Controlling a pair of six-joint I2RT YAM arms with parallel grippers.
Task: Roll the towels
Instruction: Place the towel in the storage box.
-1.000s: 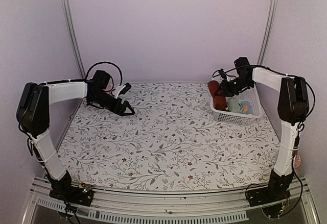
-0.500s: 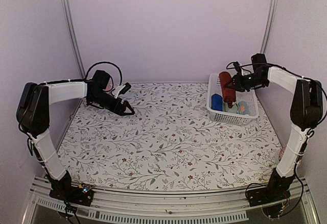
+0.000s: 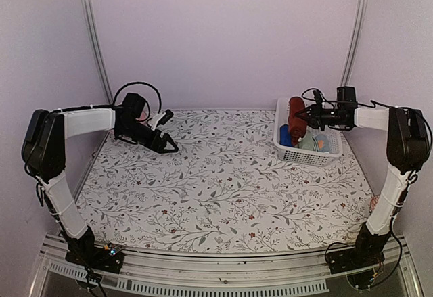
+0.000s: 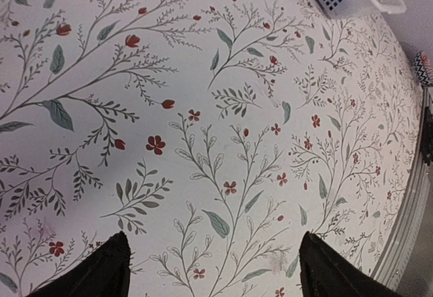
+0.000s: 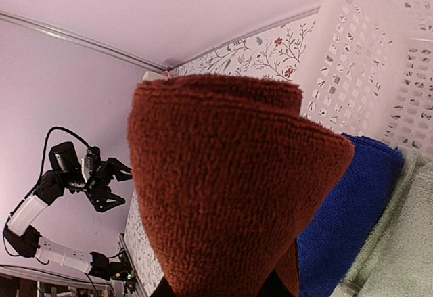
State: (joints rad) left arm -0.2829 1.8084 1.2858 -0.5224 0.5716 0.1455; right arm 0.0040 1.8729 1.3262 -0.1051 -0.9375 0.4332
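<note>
One towel (image 3: 295,109), clamped in your right gripper (image 3: 303,116); left gripper (image 4: 213,275) gapes, empty. Snagging the basket (image 3: 304,156) rim could unroll it.

The dark maroon towel (image 3: 296,111), rolled into a thick cylinder, stands nearly upright over the left end of the white basket (image 3: 304,153). The light-blue towel (image 3: 316,141) lies inside the basket, further right.

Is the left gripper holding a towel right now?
No, the left gripper is open above the floral table covering, with nothing in it.
</note>
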